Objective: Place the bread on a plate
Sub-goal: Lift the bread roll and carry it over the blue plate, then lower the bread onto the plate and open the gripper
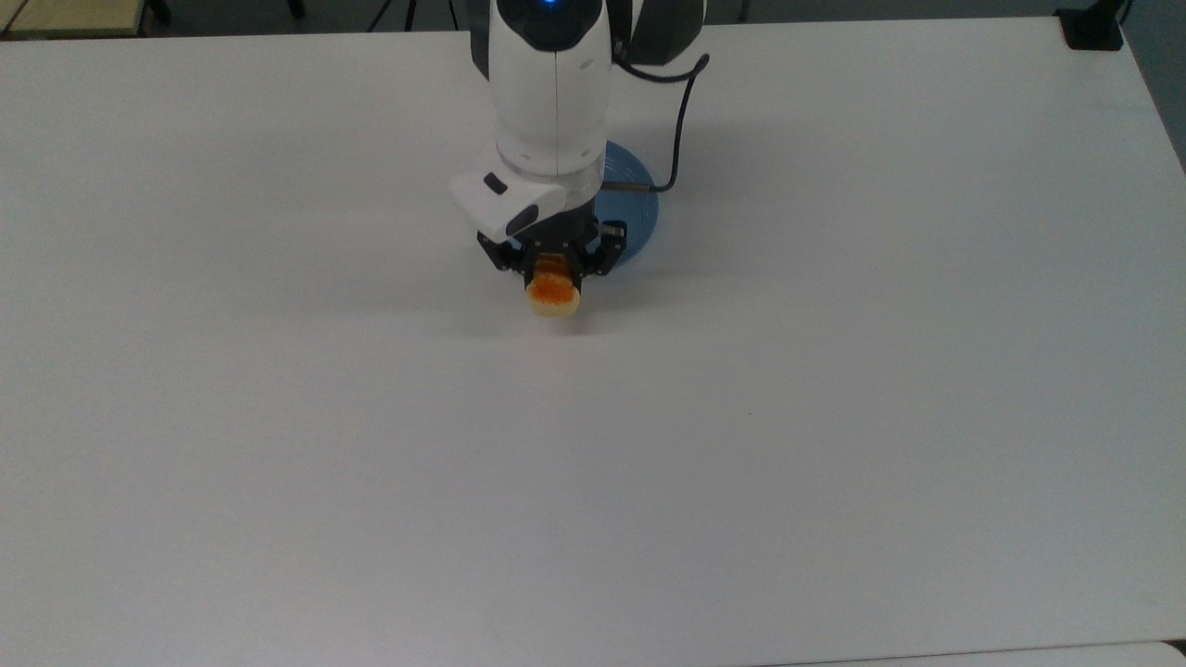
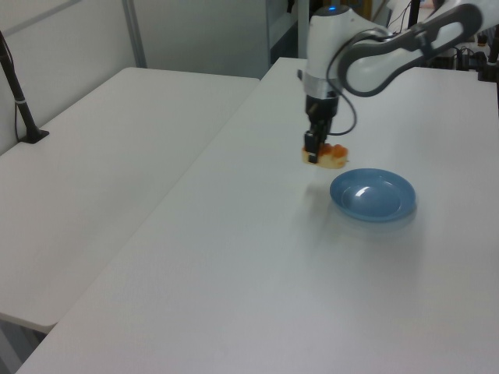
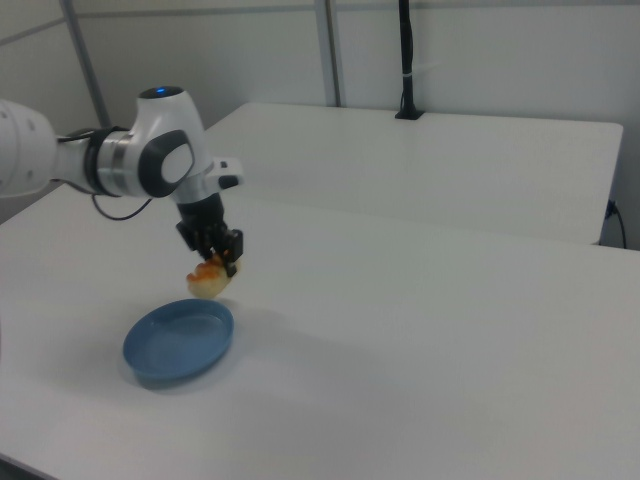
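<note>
Between the closed fingers of the gripper [image 3: 216,268] I hold the bread [image 3: 207,281] clamped and apparently clear of the table [image 3: 420,340], so I should carry it level over the plate [image 3: 180,340] just beside and below, then lower before releasing.

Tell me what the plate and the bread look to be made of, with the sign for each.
Plate: probably plastic or glazed ceramic; plain blue with a soft white glare on its shallow inside. The look cannot settle which.
Bread, held off the table in the gripper: glossy orange-brown lumpy top, matte pale sides. The shine suggests a toy, though it could be a glazed crust.
</note>
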`<state>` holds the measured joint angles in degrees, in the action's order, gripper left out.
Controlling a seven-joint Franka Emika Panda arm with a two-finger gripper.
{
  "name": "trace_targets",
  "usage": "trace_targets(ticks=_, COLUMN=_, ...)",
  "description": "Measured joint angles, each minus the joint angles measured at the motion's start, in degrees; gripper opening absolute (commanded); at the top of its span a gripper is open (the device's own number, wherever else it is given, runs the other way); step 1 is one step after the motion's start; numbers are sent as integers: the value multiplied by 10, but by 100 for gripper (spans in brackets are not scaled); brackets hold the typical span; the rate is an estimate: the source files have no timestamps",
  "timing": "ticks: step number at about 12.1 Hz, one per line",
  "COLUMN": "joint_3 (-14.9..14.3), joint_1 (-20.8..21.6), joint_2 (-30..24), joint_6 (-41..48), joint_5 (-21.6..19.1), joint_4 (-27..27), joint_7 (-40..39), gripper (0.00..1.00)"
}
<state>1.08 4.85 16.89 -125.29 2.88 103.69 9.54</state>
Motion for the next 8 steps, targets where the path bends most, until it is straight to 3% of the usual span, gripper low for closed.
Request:
trace_targets(ticks=4, joint_3=18, joint_1=3, joint_2=-112, joint_6=-88, joint_5=0, joint_4=190, joint_7=-5, gripper=48)
trace_targets(ticks=6, joint_3=23, joint_1=8, joint_2=-135, joint_6=-138, joint_5=0, joint_4=256, joint_7=-5, gripper=48)
trace_targets(ticks=8, joint_3=23, joint_1=14, joint_2=-140, joint_6=-159, joint_5=0, joint_4=283, joint_7=0, gripper=49)
